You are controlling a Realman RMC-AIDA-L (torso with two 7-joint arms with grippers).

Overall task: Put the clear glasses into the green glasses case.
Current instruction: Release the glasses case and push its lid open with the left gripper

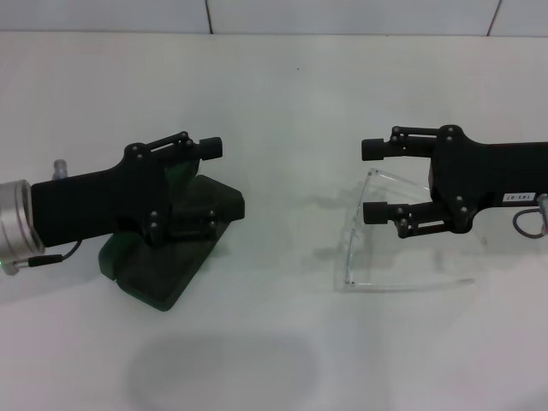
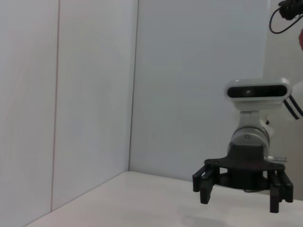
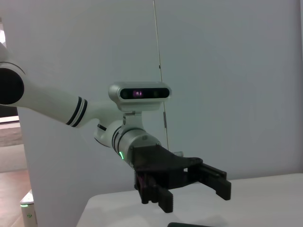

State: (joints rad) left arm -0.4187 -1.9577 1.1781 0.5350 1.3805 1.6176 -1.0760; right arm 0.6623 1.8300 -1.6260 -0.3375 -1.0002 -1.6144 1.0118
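Note:
The clear glasses (image 1: 353, 244) lie on the white table at the right, lens toward the middle and thin arms pointing right. My right gripper (image 1: 371, 181) hovers open over them, one fingertip on each side of the far lens corner; the left wrist view shows it open too (image 2: 241, 194). The green glasses case (image 1: 163, 270) lies at the left, partly hidden under my left gripper (image 1: 211, 182), which is open above it. I cannot tell whether the case is open. The right wrist view shows the left gripper (image 3: 191, 195) open, with a sliver of the case (image 3: 189, 224) below it.
The white table (image 1: 274, 94) stretches between the two arms and ends at a pale wall (image 1: 342, 15) behind. A cable (image 1: 524, 224) hangs from the right arm at the right edge.

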